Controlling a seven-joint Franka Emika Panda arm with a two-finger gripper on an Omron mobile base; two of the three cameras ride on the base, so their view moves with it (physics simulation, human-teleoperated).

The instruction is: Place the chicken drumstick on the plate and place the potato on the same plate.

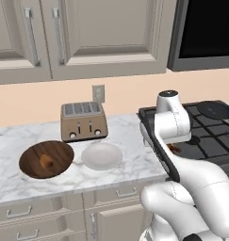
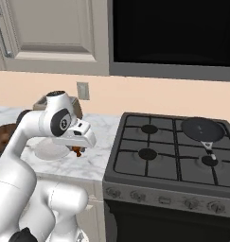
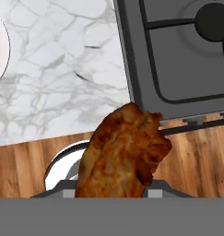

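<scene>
- Chicken drumstick (image 3: 125,152), a dark reddish-brown piece of roasted meat, is held in the two-finger gripper (image 2: 79,150), whose jaws are clamped on it; in the hand view the meat covers the fingertips.
- In the right base view the drumstick is seen as a small brown piece hanging under the white hand, above the marble counter (image 2: 95,158) and just left of the stove's left edge.
- In the left base view a brown bit of it (image 1: 174,148) is seen beside the arm, near the stove's left rim.
- The round shallow white plate (image 1: 102,156) is set on the counter, left of the gripper and apart from it, with nothing seen on it.
- The small tan-brown oval potato (image 1: 46,161) is seen lying on the round dark brown wooden board (image 1: 57,153), just left of the plate.
- A tan four-slot toaster (image 1: 84,121) is placed behind the board and plate, against the far wall.
- A black gas stove (image 2: 171,151) is located to the right, with a dark round pan (image 2: 202,128) on its far right burner.
</scene>
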